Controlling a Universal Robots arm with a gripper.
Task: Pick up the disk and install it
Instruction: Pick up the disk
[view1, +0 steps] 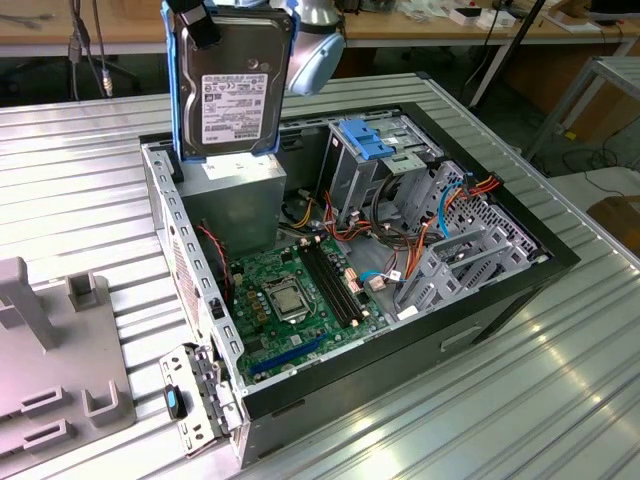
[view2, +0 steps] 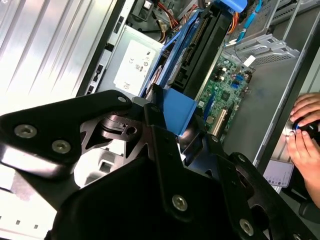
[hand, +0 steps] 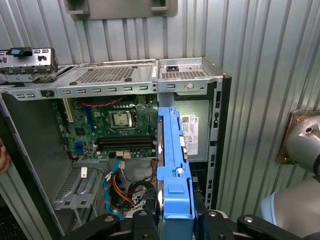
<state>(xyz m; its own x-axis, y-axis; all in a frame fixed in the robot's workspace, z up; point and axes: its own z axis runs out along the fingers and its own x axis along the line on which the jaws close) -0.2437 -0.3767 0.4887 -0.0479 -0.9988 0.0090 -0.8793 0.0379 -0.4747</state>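
Your bench (view1: 80, 150) is ribbed bare metal, and the ridges probably help keep loads from sliding. The case (view1: 470, 325) lies on its side at the bench's middle with its side panel off, so the inside can be reached from above. It has black outer walls and thin perforated grey sheet steel within.

At the case's far corner on the exterior view's left sits the supply box (view1: 240, 205), plain grey metal with a white label. Beside it the green board (view1: 300, 290) lies flat on the case floor. A grey moulded fixture (view1: 50, 350) stands at the bench edge on the exterior view's left.

The disk (view1: 235, 90) hangs in the air, upright, directly over the supply box and clear of everything. It is a flat grey metal slab in a bright blue plastic frame with side rails. Your claw (hand: 174, 220) is clamped on the frame at its upper end. I judge this leaves the lower end free to lead downward.

The pale blue ribbed latch (view1: 368, 138) sits on top of the steel cage near the case's far wall. A person's hands hold a dark object beyond the case.
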